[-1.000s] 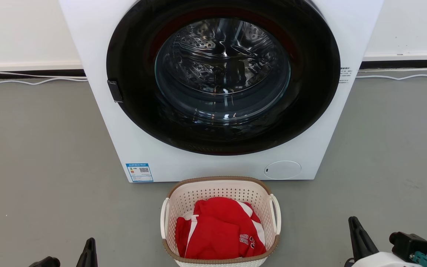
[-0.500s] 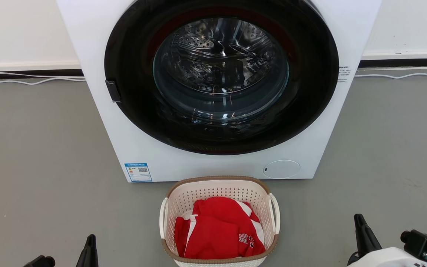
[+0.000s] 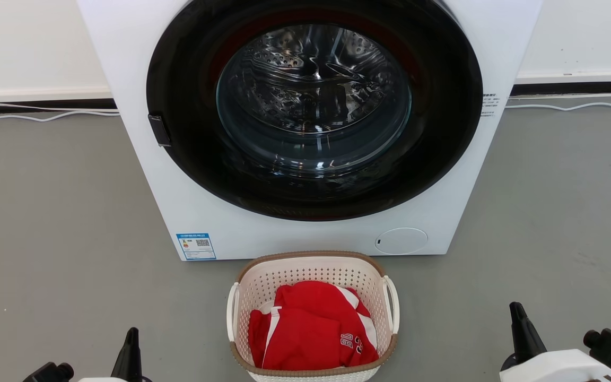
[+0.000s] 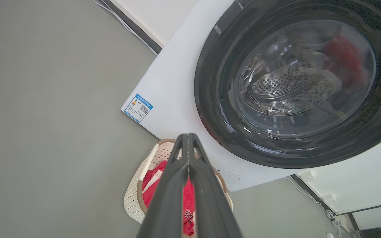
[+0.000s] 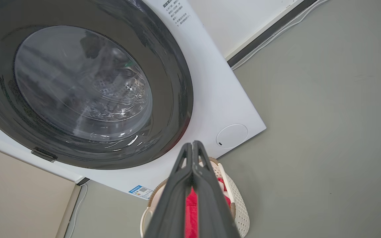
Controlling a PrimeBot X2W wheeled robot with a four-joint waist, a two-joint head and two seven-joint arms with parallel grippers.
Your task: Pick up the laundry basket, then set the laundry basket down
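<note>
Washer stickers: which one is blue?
The blue label with a QR code, at the washer's lower left corner. The sticker right of the door is only dark print.

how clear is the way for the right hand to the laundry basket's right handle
Probably yes: only bare floor lies between the right hand and the right handle of the laundry basket. The hand is shut, so it must open first.
</note>
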